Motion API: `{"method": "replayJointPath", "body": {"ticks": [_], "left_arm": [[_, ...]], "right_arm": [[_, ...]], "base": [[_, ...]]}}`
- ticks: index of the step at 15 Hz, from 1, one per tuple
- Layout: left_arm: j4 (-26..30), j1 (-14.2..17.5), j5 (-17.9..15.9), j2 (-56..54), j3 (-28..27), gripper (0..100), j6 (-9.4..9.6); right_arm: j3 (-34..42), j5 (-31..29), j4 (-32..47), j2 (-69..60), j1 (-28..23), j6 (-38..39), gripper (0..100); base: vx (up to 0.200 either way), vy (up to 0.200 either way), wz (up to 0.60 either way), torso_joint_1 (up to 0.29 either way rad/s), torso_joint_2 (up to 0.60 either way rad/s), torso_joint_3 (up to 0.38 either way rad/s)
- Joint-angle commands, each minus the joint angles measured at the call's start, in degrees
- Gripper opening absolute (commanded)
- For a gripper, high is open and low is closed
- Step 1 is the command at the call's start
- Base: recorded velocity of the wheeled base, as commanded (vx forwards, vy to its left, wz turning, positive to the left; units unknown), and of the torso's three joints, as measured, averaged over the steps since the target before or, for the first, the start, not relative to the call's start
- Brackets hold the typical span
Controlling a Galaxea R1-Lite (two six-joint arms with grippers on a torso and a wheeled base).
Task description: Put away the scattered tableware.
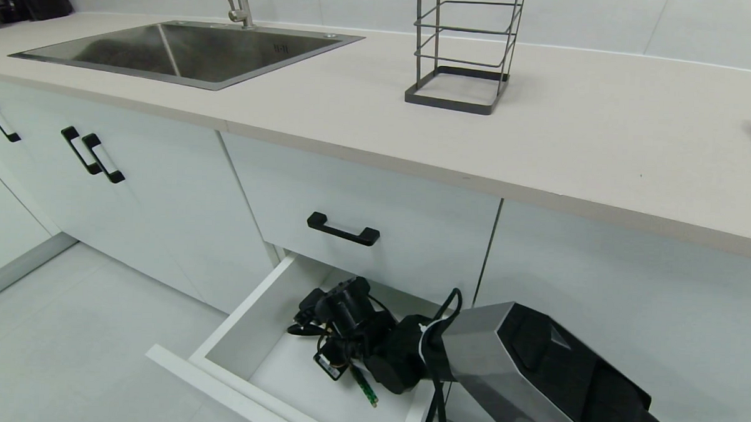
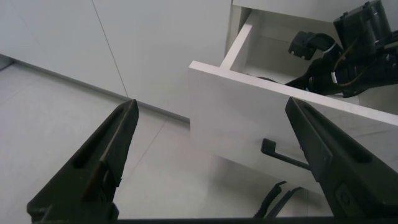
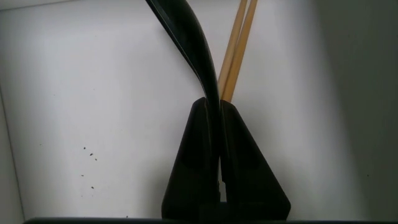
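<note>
Now the right hand (image 3: pixel 217 109) is closed on a black curved utensil (image 3: pixel 186 37) inside the white open drawer (image 1: pixel 253 322), lower centre; the left hand (image 2: pixel 211 106) stands open.

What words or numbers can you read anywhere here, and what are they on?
Mark inside the sink: too small to read.
Tag behind the right claw: too small to read.
Spoon in that claw, and chopsticks: no print on them.
So no text here can be read.
</note>
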Motion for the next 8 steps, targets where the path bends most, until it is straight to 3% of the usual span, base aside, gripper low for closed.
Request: {"method": "replayJointPath", "body": {"ticks": [1, 8], "left_arm": [[-0.01, 0.02, 0.02, 0.0, 0.0, 100, -0.01], [-0.01, 0.02, 0.02, 0.0, 0.0, 100, -0.01]], "right_arm": [[0.01, -0.02, 0.07, 0.67, -0.03, -0.01, 0], [0.01, -0.02, 0.51, 1.72, -0.12, -0.01, 0]], "base": [[0.0, 0.0, 0.0, 0.0, 0.0, 0.0], [0.0, 0.0, 0.0, 0.0, 0.0, 0.0]]}}
